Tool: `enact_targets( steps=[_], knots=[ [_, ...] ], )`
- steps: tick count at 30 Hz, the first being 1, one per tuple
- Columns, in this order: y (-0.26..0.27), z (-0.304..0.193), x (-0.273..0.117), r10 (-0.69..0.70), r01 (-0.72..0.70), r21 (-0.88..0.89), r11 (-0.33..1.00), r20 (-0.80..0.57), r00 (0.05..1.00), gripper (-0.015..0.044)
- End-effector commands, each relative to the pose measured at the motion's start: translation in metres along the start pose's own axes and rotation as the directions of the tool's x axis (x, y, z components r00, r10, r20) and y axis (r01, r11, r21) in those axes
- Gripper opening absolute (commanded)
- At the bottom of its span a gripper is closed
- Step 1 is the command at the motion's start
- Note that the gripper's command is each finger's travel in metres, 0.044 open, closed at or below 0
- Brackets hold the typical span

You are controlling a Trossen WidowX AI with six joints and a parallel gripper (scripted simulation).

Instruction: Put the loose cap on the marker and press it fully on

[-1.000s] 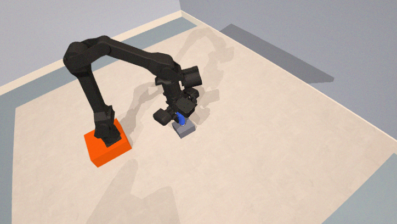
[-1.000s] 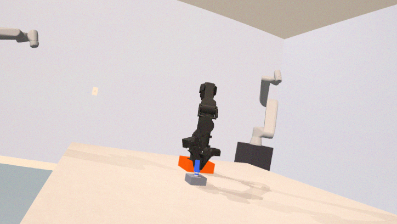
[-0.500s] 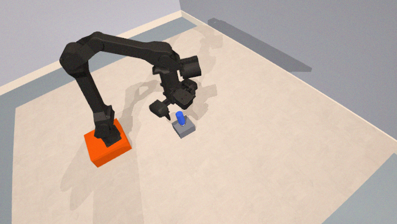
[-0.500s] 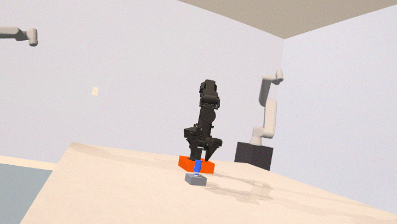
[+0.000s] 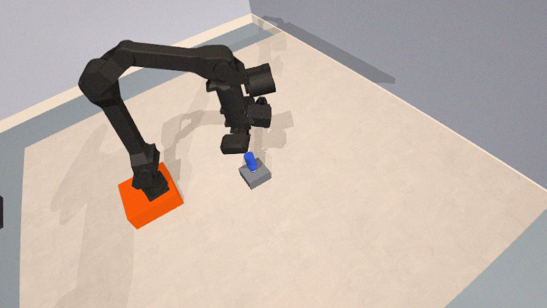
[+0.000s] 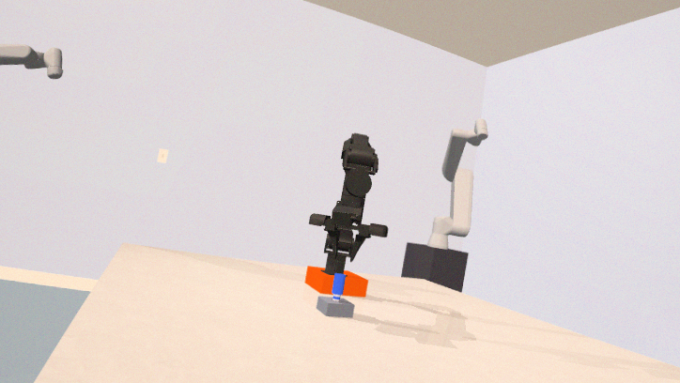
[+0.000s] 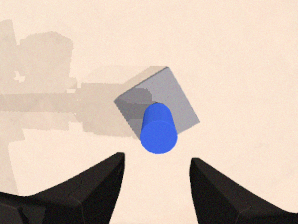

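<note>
Spreading across most of the top view, the bench point(image 5: 325, 229) point(image 6: 213, 323) point(image 7: 250, 40) carries everything. The black arm point(image 5: 164, 57) point(image 6: 351, 190) arches over it from an orange base point(image 5: 131, 204) point(image 6: 351, 283) left of centre. Its jaws stand apart, gripping nothing, near the grey holder block point(image 5: 254, 177) point(image 6: 335, 307) point(image 7: 175, 97). Upright over that block, the blue cap point(image 5: 249, 160) point(image 6: 338, 283) point(image 7: 158, 132) sits on the marker point(image 6: 336, 298).

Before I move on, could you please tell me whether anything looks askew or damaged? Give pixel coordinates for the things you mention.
Nothing stands out: the blue cap point(image 5: 250, 160) point(image 6: 338, 283) point(image 7: 159, 136) sits over the marker, upright in its grey holder block point(image 5: 254, 177) point(image 6: 334, 307) point(image 7: 175, 100).
</note>
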State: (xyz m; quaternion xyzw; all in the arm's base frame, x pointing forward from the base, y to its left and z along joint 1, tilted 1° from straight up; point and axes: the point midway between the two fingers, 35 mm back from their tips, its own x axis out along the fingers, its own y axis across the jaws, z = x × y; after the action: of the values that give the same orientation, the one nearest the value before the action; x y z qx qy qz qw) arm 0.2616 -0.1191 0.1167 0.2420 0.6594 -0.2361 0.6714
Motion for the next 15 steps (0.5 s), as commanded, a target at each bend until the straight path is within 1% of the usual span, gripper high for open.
enact_targets(
  steps=[1,3,5,15],
  knots=[
    [-0.0007,-0.0005,0.0035,0.000,0.001,-0.449,0.893,0.003,1.000,0.0099],
    [-0.0008,-0.0007,0.0045,0.000,0.002,-0.563,0.826,0.003,1.000,0.0046],
    [-0.0008,-0.0007,0.0046,0.000,0.002,-0.577,0.817,0.003,1.000,0.0000],
    [-0.0008,-0.0007,0.0060,0.000,0.002,-0.577,0.817,0.003,1.000,0.0000]
  ],
)
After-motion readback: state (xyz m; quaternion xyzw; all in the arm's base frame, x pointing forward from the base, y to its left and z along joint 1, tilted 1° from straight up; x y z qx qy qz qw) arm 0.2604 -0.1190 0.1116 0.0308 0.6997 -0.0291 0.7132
